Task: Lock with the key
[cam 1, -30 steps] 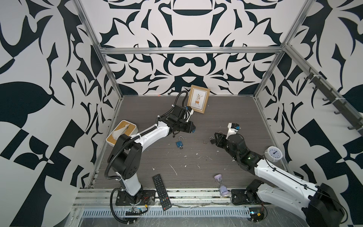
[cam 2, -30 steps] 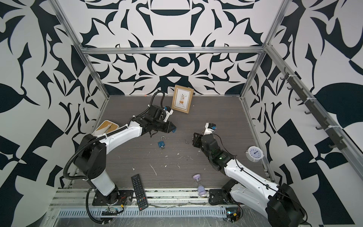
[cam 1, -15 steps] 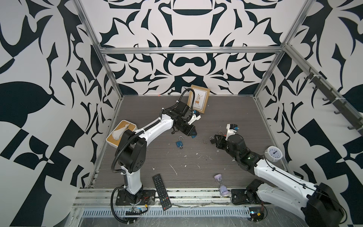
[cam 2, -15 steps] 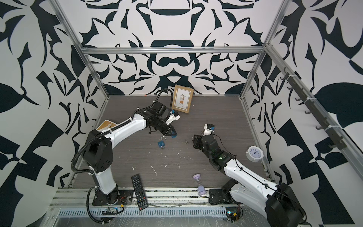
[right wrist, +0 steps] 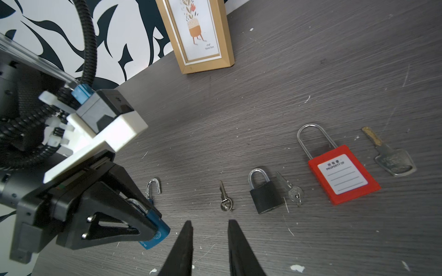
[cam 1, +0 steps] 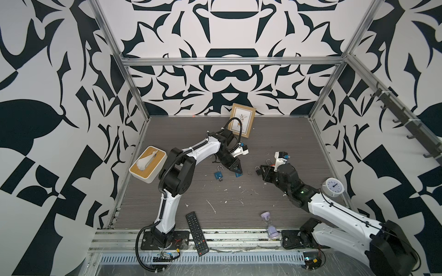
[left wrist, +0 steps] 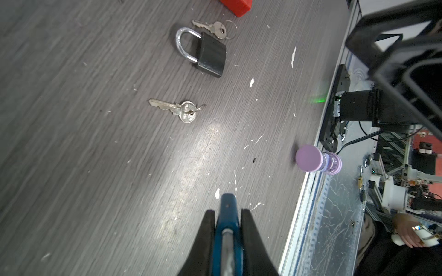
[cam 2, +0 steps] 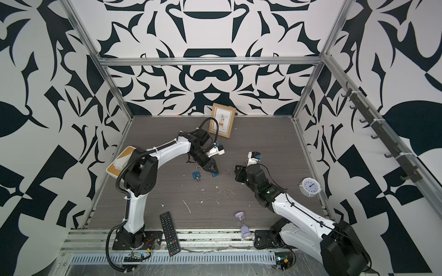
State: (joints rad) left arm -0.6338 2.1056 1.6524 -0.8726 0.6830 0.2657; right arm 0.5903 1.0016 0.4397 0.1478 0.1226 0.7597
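left fingers (left wrist: 205,239): pinching the blue padlock (left wrist: 226,215) by its body; the lock's bottom end pokes past the tips and the shackle points back toward the wrist
blue padlock height: low over the bench (cam 1: 179,133); cannot tell if it touches
right fingers (right wrist: 184,251): slightly spread, nothing between them, aimed at the key (right wrist: 224,198)
key: small, silver, on a ring, flat on the bench between the left fingers and the black padlock (right wrist: 264,193); touches neither
black padlock: flat, shackle closed, second key (right wrist: 293,191) just beside it
red padlock (right wrist: 342,174): flat, label up, on the far side of the black one; large key (right wrist: 389,155) near it
other blue padlock (cam 1: 218,175): on the bench just beside the left fingers, shackle open
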